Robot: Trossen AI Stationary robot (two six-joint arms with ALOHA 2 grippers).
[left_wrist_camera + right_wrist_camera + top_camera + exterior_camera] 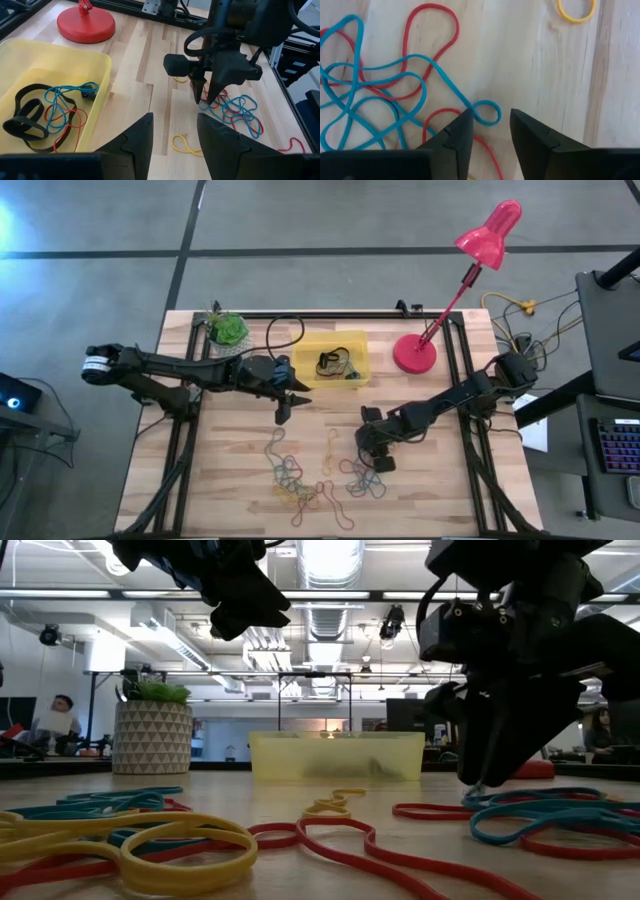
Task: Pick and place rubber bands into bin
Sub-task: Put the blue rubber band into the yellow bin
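The right gripper (490,132), fingers spread, sits low over the rubber bands (380,95) in the lower middle. I think pinching comes next. The left gripper (283,412), spread and empty, waits by the bin (362,358).

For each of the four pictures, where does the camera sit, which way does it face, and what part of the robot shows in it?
High view: above the table, facing straight down; both arms, the bin, lamp, plant pot.
Low view: at table-top height, facing level across the rubber bands to the bin; both arms come from above.
Left wrist view: facing past the left gripper, open, at the bin and right gripper.
Right wrist view: close above the table, its own fingers apart over a blue band.
Shared: the yellow bin shows in the high, low and left wrist views.
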